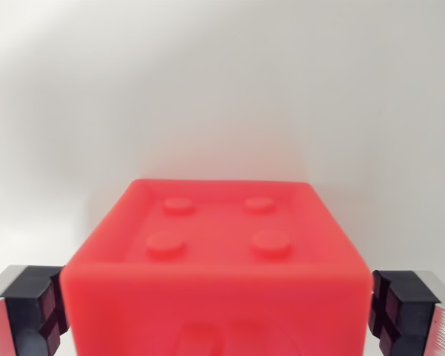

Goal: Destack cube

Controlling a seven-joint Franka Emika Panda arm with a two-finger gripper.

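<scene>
A red cube (pixel 215 259) fills the lower middle of the wrist view, its top face carrying four round studs set in a shallow square recess, two nearer and two farther. The gripper (pixel 218 315) straddles it: one black-padded finger (pixel 35 308) shows at the wrist view's left edge of the cube and the other at the wrist view's right, each backed by a bright metal block. The jaws stand apart, with the cube between them; the left pad sits just beside or against the cube's left side, and the right pad likewise at the right side, though the blur at the edges leaves it unclear whether either pad is actually pressing on the plastic. The cube's near face, with two raised shapes low on it, runs out of the bottom of the frame. Beyond the cube lies a plain white surface (pixel 222 89), with a faint pink glow reflected just behind the cube's far edge.
</scene>
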